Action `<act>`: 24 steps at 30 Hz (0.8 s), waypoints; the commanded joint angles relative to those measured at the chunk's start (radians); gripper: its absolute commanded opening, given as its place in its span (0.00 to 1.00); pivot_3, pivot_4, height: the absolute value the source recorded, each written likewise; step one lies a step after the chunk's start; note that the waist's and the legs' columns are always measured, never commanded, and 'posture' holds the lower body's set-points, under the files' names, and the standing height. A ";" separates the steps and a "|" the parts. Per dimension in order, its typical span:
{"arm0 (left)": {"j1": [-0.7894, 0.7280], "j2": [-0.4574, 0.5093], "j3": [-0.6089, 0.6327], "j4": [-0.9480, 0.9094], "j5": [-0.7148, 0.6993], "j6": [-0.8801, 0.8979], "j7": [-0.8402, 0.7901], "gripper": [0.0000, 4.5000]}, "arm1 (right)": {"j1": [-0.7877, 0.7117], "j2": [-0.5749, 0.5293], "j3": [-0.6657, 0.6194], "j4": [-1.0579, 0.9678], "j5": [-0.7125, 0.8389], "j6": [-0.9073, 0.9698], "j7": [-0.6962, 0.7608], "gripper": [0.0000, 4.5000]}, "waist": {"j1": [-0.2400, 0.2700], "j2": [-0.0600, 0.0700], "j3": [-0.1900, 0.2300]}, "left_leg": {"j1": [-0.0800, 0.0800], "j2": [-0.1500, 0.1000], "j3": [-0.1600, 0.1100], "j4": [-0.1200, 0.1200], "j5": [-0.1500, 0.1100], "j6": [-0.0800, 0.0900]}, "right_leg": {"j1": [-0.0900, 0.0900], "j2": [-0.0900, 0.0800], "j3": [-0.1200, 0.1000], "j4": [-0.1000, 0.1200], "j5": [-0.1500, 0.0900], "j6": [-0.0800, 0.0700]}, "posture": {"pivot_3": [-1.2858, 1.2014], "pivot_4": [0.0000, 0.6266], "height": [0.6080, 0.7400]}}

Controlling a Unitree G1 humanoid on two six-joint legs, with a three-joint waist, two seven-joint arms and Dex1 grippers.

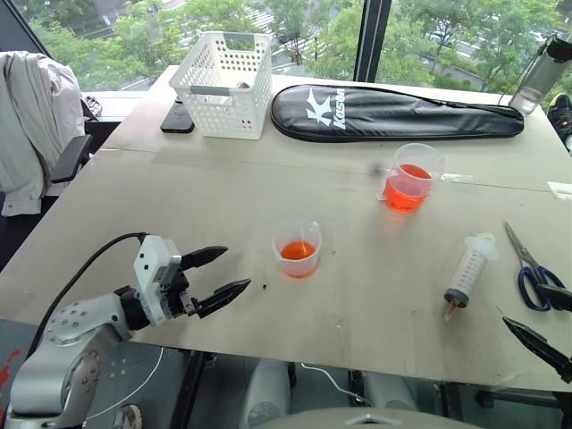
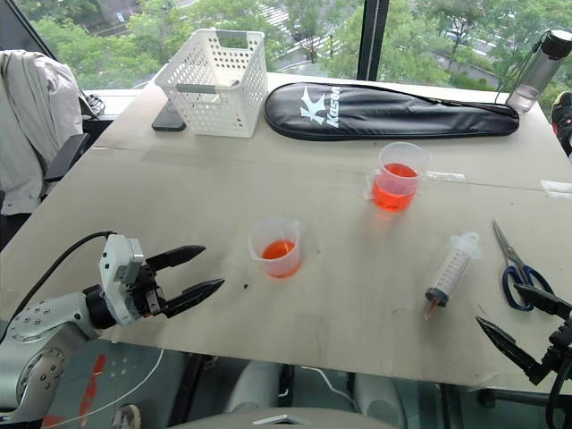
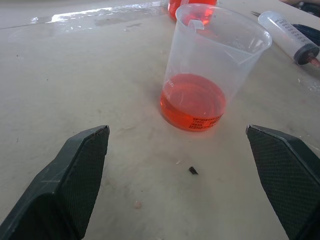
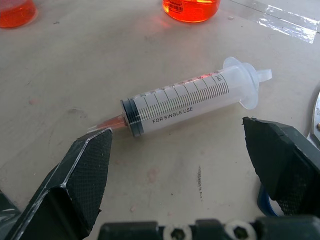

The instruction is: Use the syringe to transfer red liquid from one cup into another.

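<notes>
Left hand [image 1: 213, 277] is spread wide and empty, hovering just off the shorter cup [image 1: 297, 248], which has a little red liquid [image 1: 298, 250]. Right hand [image 2: 523, 323] is gaping too, syringe [image 1: 469, 271] lying untouched on the counter [image 1: 268, 188]. Taller cup [image 1: 412, 177] sits farther back, about half full.

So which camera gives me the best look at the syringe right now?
The right wrist view: the syringe lies close on the table between the open right tool's fingers, scale marks and red-tinged nozzle readable. Both eye views show it whole but small, beside the scissors. The left wrist view catches most of the syringe at the edge.
</notes>
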 commanded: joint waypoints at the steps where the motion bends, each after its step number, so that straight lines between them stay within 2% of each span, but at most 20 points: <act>1: -0.045 -0.008 0.029 0.010 -0.010 -0.021 0.025 0.99 | -0.077 0.003 0.020 -0.083 0.057 0.074 -0.128 1.00 | 0.000 0.000 0.000 | 0.000 0.000 0.000 0.000 0.000 0.000 | 0.000 0.000 0.000 0.000 0.000 0.000 | 0.52 0.24 0.88; 4: -0.192 -0.070 0.081 0.069 -0.115 0.056 0.171 0.99 | -0.242 0.015 0.043 -0.259 0.144 0.274 -0.458 1.00 | -0.005 0.001 0.001 | 0.001 0.001 -0.001 0.002 0.000 0.000 | 0.000 0.001 0.000 0.001 0.001 -0.001 | 0.52 0.24 0.88; 6: -0.273 -0.093 0.136 0.096 -0.204 0.125 0.260 0.99 | -0.316 -0.014 0.023 -0.317 0.192 0.411 -0.612 1.00 | -0.004 -0.001 -0.001 | 0.001 0.000 -0.002 0.003 0.000 0.000 | 0.000 0.001 -0.002 0.002 0.002 -0.001 | 0.52 0.24 0.88; 9: -0.333 -0.082 0.170 0.084 -0.295 0.181 0.292 0.99 | -0.390 -0.107 -0.003 -0.310 0.391 0.540 -0.656 1.00 | -0.001 -0.004 -0.003 | 0.001 0.001 -0.002 0.005 0.003 0.004 | 0.002 0.002 -0.003 0.003 0.002 -0.001 | 0.52 0.24 0.88; 15: -0.270 0.123 0.119 -0.109 -0.399 0.250 -0.028 0.99 | -0.539 -0.281 0.047 -0.207 0.539 0.903 -0.945 1.00 | 0.001 -0.009 0.000 | -0.003 -0.002 0.000 0.002 0.002 0.005 | 0.001 0.001 0.000 0.000 0.002 -0.003 | 0.52 0.24 0.88; 18: -0.318 0.197 0.113 -0.106 -0.434 0.264 -0.101 0.99 | -0.591 -0.344 0.059 -0.106 0.768 1.045 -1.137 1.00 | 0.002 -0.008 0.000 | -0.002 -0.002 0.000 0.001 0.002 0.005 | 0.001 0.002 0.000 0.000 0.002 -0.003 | 0.52 0.24 0.88; 20: -0.345 0.223 0.090 -0.111 -0.413 0.246 -0.138 0.99 | -0.605 -0.392 0.090 -0.043 0.921 1.049 -1.274 1.00 | 0.004 -0.007 0.001 | -0.001 -0.002 -0.001 0.001 0.002 0.006 | 0.001 0.002 0.000 0.001 0.002 -0.004 | 0.52 0.24 0.88; 24: -0.364 0.227 0.020 -0.147 -0.358 0.199 -0.186 0.99 | -0.612 -0.519 0.239 0.070 1.279 0.904 -1.577 1.00 | -0.002 -0.007 0.000 | 0.000 -0.002 0.000 0.004 0.003 0.006 | 0.002 0.002 0.001 0.002 0.003 -0.004 | 0.52 0.24 0.88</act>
